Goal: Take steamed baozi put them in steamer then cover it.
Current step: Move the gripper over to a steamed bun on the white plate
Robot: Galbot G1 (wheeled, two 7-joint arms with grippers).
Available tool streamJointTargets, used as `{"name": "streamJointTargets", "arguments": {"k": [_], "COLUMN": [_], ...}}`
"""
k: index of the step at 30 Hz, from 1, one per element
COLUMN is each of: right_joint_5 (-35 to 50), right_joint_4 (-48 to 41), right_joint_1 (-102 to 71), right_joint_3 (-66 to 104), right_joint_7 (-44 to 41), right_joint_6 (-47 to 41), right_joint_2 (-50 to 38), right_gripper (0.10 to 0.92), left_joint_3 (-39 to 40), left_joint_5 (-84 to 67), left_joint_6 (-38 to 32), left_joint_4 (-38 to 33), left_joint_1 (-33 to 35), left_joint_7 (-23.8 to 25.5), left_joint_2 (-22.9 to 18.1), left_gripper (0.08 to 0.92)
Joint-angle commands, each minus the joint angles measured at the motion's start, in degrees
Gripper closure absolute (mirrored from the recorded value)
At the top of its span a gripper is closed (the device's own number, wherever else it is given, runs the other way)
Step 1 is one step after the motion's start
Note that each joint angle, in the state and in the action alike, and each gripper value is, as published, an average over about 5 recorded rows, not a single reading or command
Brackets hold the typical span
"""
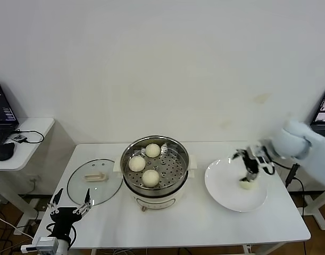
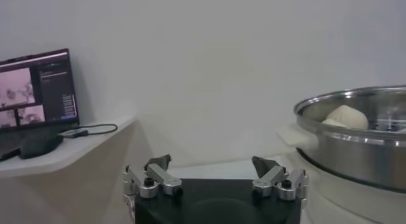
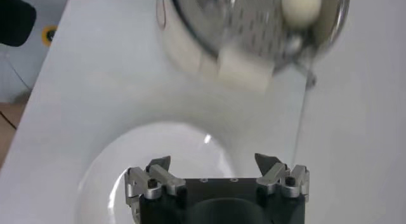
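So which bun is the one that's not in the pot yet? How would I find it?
Look right of the shiny steamer to the flat white plate. One cream-white bun sits there, directly under the right end effector. It is the only bun on a plate; the three other buns lie inside the pot.

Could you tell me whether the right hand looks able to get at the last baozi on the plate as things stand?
Probably yes: the right hand hovers open just above the last baozi on the plate, with nothing visible between them.

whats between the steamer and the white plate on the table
Nothing: in the head view only bare white tabletop separates the round shiny steel steamer from the flat round white plate. The steamer's white side handle juts toward it.
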Motion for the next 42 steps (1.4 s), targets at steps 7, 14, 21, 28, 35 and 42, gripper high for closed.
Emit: {"name": "streamJointTargets", "arguments": {"k": [7, 14, 21, 28, 35, 42], "right_joint_5": [-13.6, -14.8, -15.2, -15.2, -15.6, -15.8], "right_joint_4": [-14.0, -20.2, -24.2, -26.4, -26.8, -27.2], "right_joint_1": [-24.5, -20.1, -15.8, -13.4, -13.2, -13.3], "right_joint_3": [21.0, 17.6, 14.4, 12.5, 11.5, 11.5], "right_joint_7": [-0.2, 2.5, 3.0, 3.1, 2.4, 2.0], "right_joint_6": [2.8, 4.4, 4.4, 4.3, 3.4, 3.4], "right_joint_2": [1.3, 7.9, 13.7, 16.3, 16.8, 17.0], "right_gripper": [0.203, 0.202, 0.203, 0.203, 0.202, 0.289], "left_joint_3": [0.0, -0.7, -1.4, -1.7, -1.7, -1.6], "left_joint_5": [0.3, 0.0, -0.1, -0.2, -0.3, -0.2], "left_joint_6": [0.1, 0.1, 0.1, 0.1, 0.1, 0.1], "left_joint_4": [0.3, 0.7, 1.2, 1.7, 1.8, 1.7], "left_joint_1": [0.2, 0.2, -0.2, -0.4, -0.5, -0.6], "left_joint_7": [0.0, 0.1, 0.1, 0.1, 0.1, 0.1], "left_joint_2": [-0.1, -0.1, 0.1, 0.2, 0.2, 0.0], "left_gripper": [0.177, 0.177, 0.177, 0.177, 0.177, 0.177]}}
